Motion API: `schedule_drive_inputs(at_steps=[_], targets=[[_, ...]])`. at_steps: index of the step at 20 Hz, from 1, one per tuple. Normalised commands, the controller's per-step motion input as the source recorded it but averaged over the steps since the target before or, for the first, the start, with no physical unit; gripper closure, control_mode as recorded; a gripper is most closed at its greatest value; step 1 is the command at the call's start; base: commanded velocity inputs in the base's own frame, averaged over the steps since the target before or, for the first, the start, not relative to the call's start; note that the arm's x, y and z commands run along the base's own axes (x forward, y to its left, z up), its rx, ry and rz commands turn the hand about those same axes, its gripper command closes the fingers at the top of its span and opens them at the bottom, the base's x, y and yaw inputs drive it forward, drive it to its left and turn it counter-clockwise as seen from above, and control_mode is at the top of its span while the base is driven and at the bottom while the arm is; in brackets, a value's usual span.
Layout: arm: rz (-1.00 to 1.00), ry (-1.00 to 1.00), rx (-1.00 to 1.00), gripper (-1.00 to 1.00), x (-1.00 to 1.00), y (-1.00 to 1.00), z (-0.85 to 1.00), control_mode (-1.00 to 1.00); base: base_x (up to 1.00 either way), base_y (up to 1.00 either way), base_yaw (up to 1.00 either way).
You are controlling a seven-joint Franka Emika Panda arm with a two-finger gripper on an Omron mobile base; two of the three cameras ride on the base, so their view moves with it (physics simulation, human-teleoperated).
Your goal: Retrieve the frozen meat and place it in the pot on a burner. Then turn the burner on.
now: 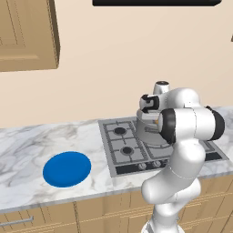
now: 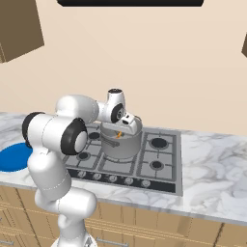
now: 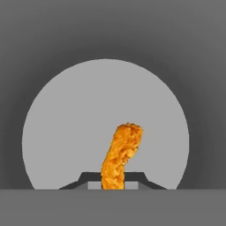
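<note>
My gripper (image 3: 112, 181) is shut on the frozen meat (image 3: 121, 154), a small orange-yellow piece that sticks out from between the finger tips. Beyond it, the hand view looks straight down onto the pale round floor of the grey metal pot (image 3: 88, 110). From the right base, the gripper (image 2: 120, 131) hangs just inside the rim of the pot (image 2: 120, 147), with a speck of orange meat (image 2: 119, 135) below the hand. The pot (image 1: 145, 132) stands on the middle burner of the stove, partly hidden by my arm.
The grey stove (image 1: 123, 150) has a row of knobs (image 2: 113, 179) along its front edge. A round blue plate (image 1: 67, 169) lies on the marble counter to the stove's left. A wooden wall cabinet (image 1: 27, 36) hangs at the upper left.
</note>
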Motion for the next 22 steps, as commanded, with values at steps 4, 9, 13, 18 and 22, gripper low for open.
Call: schedule_drive_inputs(at_steps=[4, 9, 13, 18, 22], targets=[[0.0, 0.0, 0.0, -1.0, 0.0, 0.0, -0.01, -1.0, 0.0, 0.0, 0.0], [0.0, 0.0, 0.0, -1.0, 0.0, 0.0, 0.0, -1.0, 0.0, 0.0, 0.0], [0.0, 0.0, 0.0, -1.0, 0.0, 0.0, 0.0, -1.0, 0.0, 0.0, 0.0], [0.02, -0.01, 0.04, -1.0, 0.0, 0.0, 0.14, -1.0, 0.0, 0.0, 0.0], [0.05, -0.1, 0.05, -1.0, 0.0, 0.0, 0.48, -1.0, 0.0, 0.0, 0.0]])
